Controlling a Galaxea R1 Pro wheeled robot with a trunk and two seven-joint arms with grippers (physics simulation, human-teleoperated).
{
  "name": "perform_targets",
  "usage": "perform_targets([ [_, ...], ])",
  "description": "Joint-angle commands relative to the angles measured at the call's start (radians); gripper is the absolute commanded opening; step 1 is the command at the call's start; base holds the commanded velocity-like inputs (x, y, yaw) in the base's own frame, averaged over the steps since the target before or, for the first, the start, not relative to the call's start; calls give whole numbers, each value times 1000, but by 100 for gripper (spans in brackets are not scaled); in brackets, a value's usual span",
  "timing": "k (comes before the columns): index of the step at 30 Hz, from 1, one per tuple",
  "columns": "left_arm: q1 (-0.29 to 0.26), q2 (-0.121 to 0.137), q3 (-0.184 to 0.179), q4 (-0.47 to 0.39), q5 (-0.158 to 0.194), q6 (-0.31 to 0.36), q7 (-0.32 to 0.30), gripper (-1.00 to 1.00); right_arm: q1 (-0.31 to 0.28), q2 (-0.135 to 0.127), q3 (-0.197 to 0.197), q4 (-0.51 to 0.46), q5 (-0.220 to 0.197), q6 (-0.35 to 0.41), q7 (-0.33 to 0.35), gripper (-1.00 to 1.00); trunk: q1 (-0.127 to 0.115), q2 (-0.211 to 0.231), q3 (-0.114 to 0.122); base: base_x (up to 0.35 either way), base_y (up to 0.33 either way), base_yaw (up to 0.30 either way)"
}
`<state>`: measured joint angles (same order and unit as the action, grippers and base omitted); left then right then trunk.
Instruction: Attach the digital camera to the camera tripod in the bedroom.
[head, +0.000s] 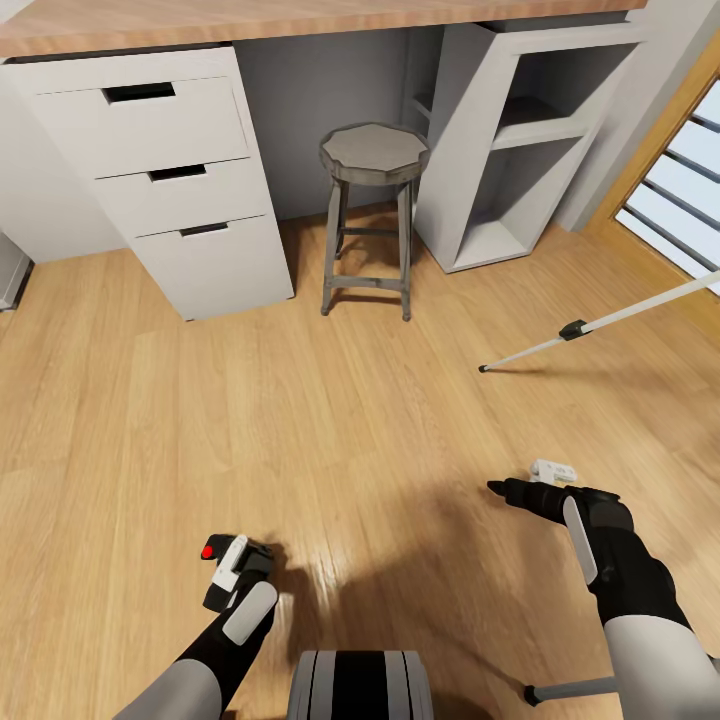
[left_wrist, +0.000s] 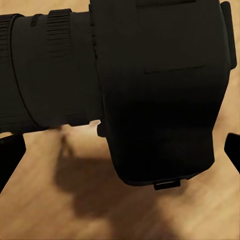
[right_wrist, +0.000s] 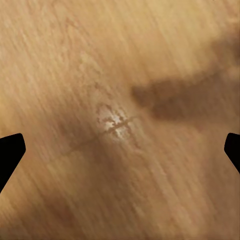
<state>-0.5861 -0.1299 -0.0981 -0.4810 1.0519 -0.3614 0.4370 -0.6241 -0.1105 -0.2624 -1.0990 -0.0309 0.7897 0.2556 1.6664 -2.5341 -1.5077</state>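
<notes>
Digital camera (head: 222, 570), black with a red button, sits clamped in the left gripper (head: 232, 575) low over the wood floor (head: 330, 420). One camera tripod (head: 600, 325) leg slants in from the right, well apart. Right gripper (head: 520, 492) hangs empty, fingers spread. White drawers (head: 165, 180) are shut; open shelves (head: 510, 150) hold nothing. A stool (head: 372, 210) stands between them.

The floor (head: 330, 420) is light wood with a smooth, slightly glossy finish. The digital camera (left_wrist: 160, 90) looks like matt black plastic, its lens barrel ribbed. The stool (head: 373, 152) at 12 o'clock has a dull grey, worn-looking seat.
</notes>
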Motion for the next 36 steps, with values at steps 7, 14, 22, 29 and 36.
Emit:
perform_targets([
  [7,-1,0,-8,0,10,-7,5,100,-1,0,-1,-1,-3,5,2,100,0,0,-1,0,0,0],
  [14,-1,-1,-8,0,10,-6,5,100,0,0,-1,-1,-3,6,2,100,0,0,-1,0,0,0],
  [22,-1,-2,-8,0,10,-4,5,100,0,0,-1,-1,-3,6,2,100,0,0,-1,0,0,0],
  [29,-1,-2,-8,0,10,-4,5,100,-1,0,-1,-1,-3,5,2,100,0,0,-1,0,0,0],
  [36,0,-3,-9,-1,10,-5,5,100,-1,0,-1,-1,-3,5,2,100,0,0,-1,0,0,0],
])
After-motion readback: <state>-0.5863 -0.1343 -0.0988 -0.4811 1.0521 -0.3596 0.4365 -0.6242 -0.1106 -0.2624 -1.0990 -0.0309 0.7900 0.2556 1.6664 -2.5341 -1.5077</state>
